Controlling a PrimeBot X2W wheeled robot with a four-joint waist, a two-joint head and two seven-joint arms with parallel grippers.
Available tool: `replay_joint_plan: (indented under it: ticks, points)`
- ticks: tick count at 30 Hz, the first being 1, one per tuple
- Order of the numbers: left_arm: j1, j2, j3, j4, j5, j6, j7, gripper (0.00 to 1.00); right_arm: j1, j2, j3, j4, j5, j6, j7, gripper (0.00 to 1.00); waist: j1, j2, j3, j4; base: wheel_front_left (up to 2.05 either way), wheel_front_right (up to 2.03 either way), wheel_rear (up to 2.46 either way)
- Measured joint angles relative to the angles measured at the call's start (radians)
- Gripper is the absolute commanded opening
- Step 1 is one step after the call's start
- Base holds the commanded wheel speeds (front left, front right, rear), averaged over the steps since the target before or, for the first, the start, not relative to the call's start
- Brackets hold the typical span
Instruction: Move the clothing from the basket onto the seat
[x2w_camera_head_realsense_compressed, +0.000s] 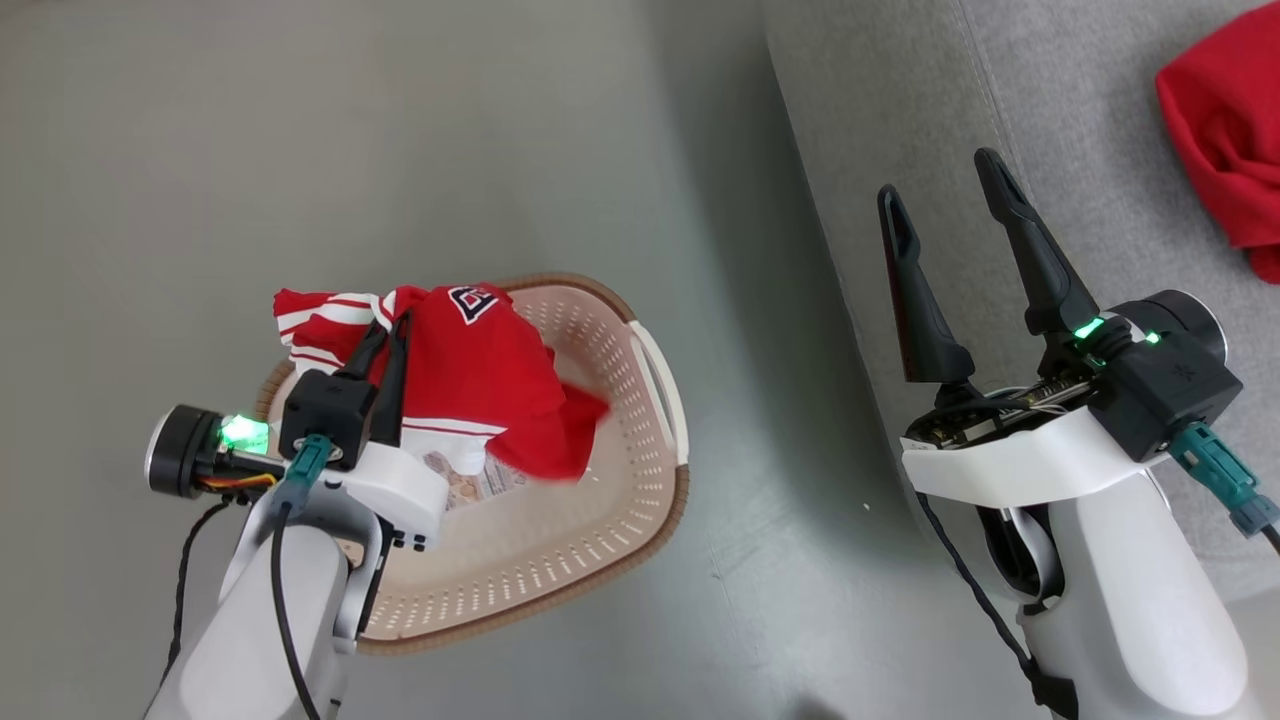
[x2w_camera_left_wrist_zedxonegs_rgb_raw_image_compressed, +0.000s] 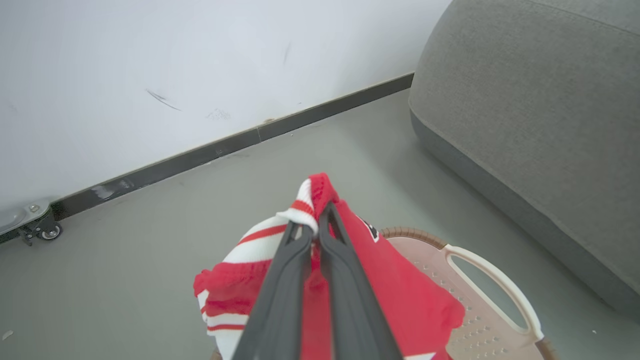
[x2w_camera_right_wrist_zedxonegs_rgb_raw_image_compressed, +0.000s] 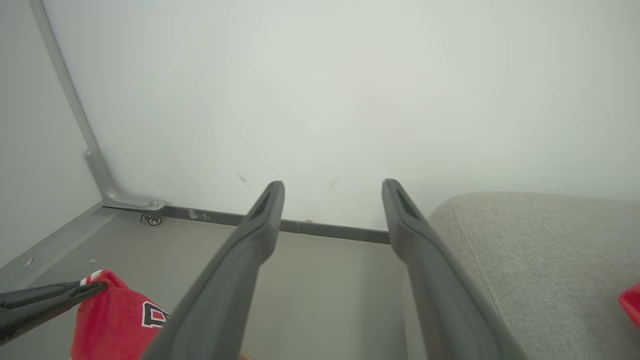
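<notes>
Left gripper (x2w_camera_head_realsense_compressed: 390, 324) is holding a red striped jersey (x2w_camera_head_realsense_compressed: 480, 390) above the basket (x2w_camera_head_realsense_compressed: 640, 480).
Its fingers are clamping the fabric; the right gripper (x2w_camera_head_realsense_compressed: 938, 175) is hovering, fingers apart, beside the grey sofa (x2w_camera_head_realsense_compressed: 1050, 120), where another red garment (x2w_camera_head_realsense_compressed: 1225, 140) is lying.

Right gripper (x2w_camera_right_wrist_zedxonegs_rgb_raw_image_compressed: 333, 187): two dark fingers rising from bottom edge, spread wide, nothing between them. Behind: white wall (x2w_camera_right_wrist_zedxonegs_rgb_raw_image_compressed: 325, 100), dark baseboard (x2w_camera_right_wrist_zedxonegs_rgb_raw_image_compressed: 330, 230), grey floor (x2w_camera_right_wrist_zedxonegs_rgb_raw_image_compressed: 320, 295). Left: grey metal frame (x2w_camera_right_wrist_zedxonegs_rgb_raw_image_compressed: 95, 160) with small caster (x2w_camera_right_wrist_zedxonegs_rgb_raw_image_compressed: 154, 220). Right: grey seat (x2w_camera_right_wrist_zedxonegs_rgb_raw_image_compressed: 540, 260), red fabric edge (x2w_camera_right_wrist_zedxonegs_rgb_raw_image_compressed: 631, 302) lying on it at picture border. Lower left: red clothing (x2w_camera_right_wrist_zedxonegs_rgb_raw_image_compressed: 117, 325) with black-and-white lettering, pinched at top by left gripper (x2w_camera_right_wrist_zedxonegs_rgb_raw_image_compressed: 100, 286).
</notes>
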Motion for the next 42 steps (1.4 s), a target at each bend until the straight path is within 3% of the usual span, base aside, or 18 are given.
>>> replay_joint_plan:
  ticks: [23,33,42]
  points:
    - [0.082,0.005,0.067,-0.203,-0.077,0.005,0.0,0.0,0.021,-0.018,0.004,0.063,-0.056,0.0,0.0,1.0,0.0,0.0,-0.212,0.122,0.0,0.0,0.0]
    - [0.1,0.007,0.077,-0.243,-0.117,-0.019,-0.001,0.0,0.028,-0.04,0.035,0.1,-0.056,0.0,0.0,1.0,0.0,0.0,-0.303,0.162,0.0,0.0,0.0]
    - [0.104,0.033,0.063,-0.273,-0.127,-0.061,0.017,0.0,0.03,-0.109,0.114,0.126,-0.056,0.0,0.011,1.0,0.0,0.0,-0.38,0.193,0.0,0.0,0.0]
